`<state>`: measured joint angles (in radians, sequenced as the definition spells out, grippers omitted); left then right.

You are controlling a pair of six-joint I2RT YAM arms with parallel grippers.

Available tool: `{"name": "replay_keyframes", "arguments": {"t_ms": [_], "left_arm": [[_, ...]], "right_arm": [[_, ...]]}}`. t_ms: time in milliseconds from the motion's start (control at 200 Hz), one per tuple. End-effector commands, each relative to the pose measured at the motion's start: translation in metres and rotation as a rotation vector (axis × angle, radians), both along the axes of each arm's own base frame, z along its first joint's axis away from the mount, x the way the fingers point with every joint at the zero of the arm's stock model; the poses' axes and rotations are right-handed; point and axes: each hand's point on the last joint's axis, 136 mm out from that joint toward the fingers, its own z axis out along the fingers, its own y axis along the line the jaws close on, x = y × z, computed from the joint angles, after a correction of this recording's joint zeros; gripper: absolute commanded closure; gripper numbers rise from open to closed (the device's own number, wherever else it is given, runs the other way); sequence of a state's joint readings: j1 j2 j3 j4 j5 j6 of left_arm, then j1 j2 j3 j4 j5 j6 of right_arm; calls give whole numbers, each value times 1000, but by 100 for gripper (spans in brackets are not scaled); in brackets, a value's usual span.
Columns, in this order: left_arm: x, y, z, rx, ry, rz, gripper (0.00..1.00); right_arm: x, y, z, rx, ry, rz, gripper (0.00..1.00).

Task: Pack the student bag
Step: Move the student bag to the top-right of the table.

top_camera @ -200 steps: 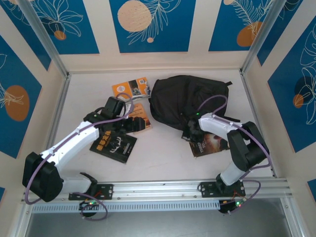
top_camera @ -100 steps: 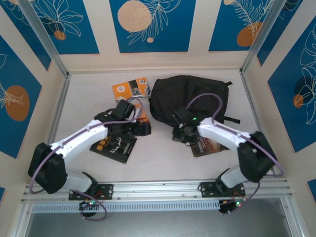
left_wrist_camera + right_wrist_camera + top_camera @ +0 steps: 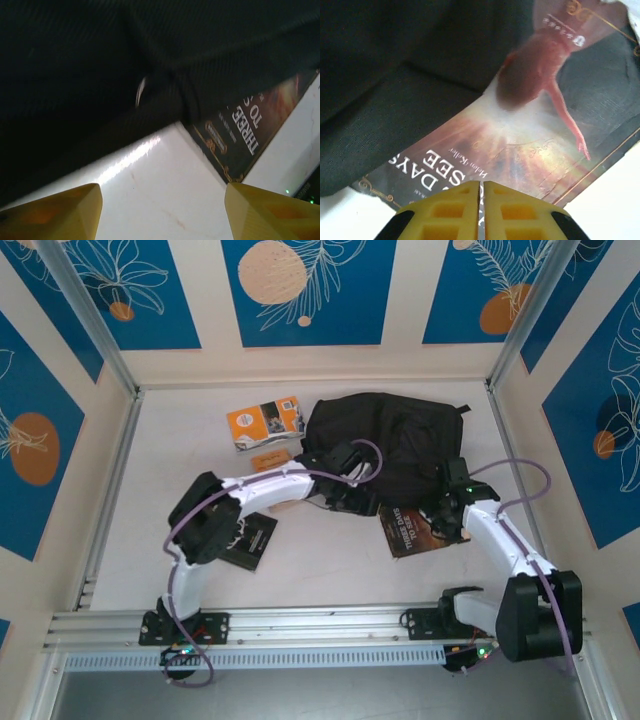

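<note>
The student bag (image 3: 385,440) lies slumped on the worktop (image 3: 330,560), a large black soft pack with a strap trailing off its right side. Its mouth cannot be made out, so whether anything is inside cannot be told. A dark-covered book with "Three Days to See" in pale letters (image 3: 408,531) lies flat on the worktop just in front of the bag, its far edge meeting the fabric.

From above, three more books sit left of the bag. An orange one (image 3: 265,422) is beside its far left corner. An orange-brown one (image 3: 268,458) is nearer and partly under the left arm. A black-covered one (image 3: 248,540) is nearest and well apart from the bag.

The left wrist view adds the bag's ribbed weave, a seam and a small metal ring (image 3: 140,92) at its near edge, with the dark book's corner (image 3: 240,140) tucked against the fabric. The left fingers (image 3: 55,212) stand spread wide and released just in front of the bag's near edge, grasping nothing.

The right wrist view shows that book's cover (image 3: 520,130), a figure in red on a glowing ground, with bag fabric (image 3: 395,75) crowding its left side. The right fingers (image 3: 455,210) are clenched together, nothing visible between them, hovering over the book's near edge.
</note>
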<state>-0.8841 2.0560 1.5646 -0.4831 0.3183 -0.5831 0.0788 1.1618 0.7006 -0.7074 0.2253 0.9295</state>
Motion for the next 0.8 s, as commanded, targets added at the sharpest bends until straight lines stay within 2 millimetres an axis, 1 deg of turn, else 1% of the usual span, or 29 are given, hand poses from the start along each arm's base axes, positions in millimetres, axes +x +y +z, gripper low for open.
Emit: {"name": "replay_keyframes", "arguments": {"t_ms": [0,85,190,295,360,400,475,515,555,620,680,740,795], "left_arm": [[0,-9,3,-5,2,-38,35],[3,-9,2,9,-7,-37,35],[6,-8,-2,38,-10,-39,34],[8,-10,-7,50,-4,-36,34],[9,-13,-10,54,2,-38,33],[11,-13,-12,61,4,-37,33],[11,-15,-14,66,7,-40,33],[12,-15,-13,65,7,-43,33],[12,-15,-13,66,7,-44,33],[10,-15,-13,65,12,-46,33],[8,-13,-13,65,15,-45,33],[6,-9,-12,66,14,-45,33],[4,-6,-11,65,14,-44,33]], "right_arm": [[33,5,10,74,-88,-38,89],[59,-6,20,45,-121,-75,88],[93,-27,30,31,-145,-138,83],[117,-50,31,37,-125,-205,83],[135,-52,35,44,-150,-180,83],[140,-54,41,28,-148,-162,83],[137,-61,49,-71,-128,-142,80],[129,-66,50,-125,-119,-145,74],[119,-71,47,-155,-105,-162,66],[100,-79,34,-180,-66,-200,53],[83,-88,19,-191,-17,-240,45],[70,-97,4,-180,38,-276,42],[64,-101,-7,-145,64,-294,42]]}}
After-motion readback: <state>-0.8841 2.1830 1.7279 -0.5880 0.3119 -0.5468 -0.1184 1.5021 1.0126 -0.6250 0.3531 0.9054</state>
